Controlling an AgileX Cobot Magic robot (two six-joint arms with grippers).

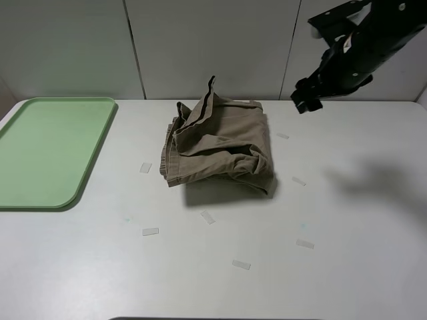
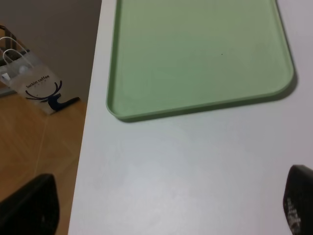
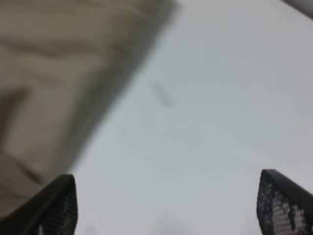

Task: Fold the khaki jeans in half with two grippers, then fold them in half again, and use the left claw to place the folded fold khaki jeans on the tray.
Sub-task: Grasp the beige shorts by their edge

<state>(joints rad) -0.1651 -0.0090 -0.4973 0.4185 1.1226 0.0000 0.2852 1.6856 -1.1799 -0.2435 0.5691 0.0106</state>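
1. The khaki jeans [image 1: 217, 147] lie in a crumpled, loosely folded heap at the centre of the white table [image 1: 347, 267]. A corner of cloth sticks up at the heap's 12 o'clock edge.
2. The pale green tray [image 1: 47, 153] lies flat at 9 o'clock from the jeans, well apart from them.
3. The right gripper [image 3: 168, 205] hangs in the air at about 2 o'clock from the jeans, over the table's far edge. Its jaws are spread wide and released. Its wrist view shows the blurred edge of the cloth off to one side of them.
4. The left claw [image 2: 164, 210] is outside the high view. Its wrist view shows two dark fingertips [image 2: 29, 208] set far apart, released and gripping nothing, over bare table near the tray's rim.
5. Small clear tape strips [image 1: 150, 232] are scattered on the table from 3 round to 8 o'clock of the jeans.
6. Past the table edge, the left wrist view shows a white paper bag [image 2: 34, 83] with a blue deer logo on a wooden floor.
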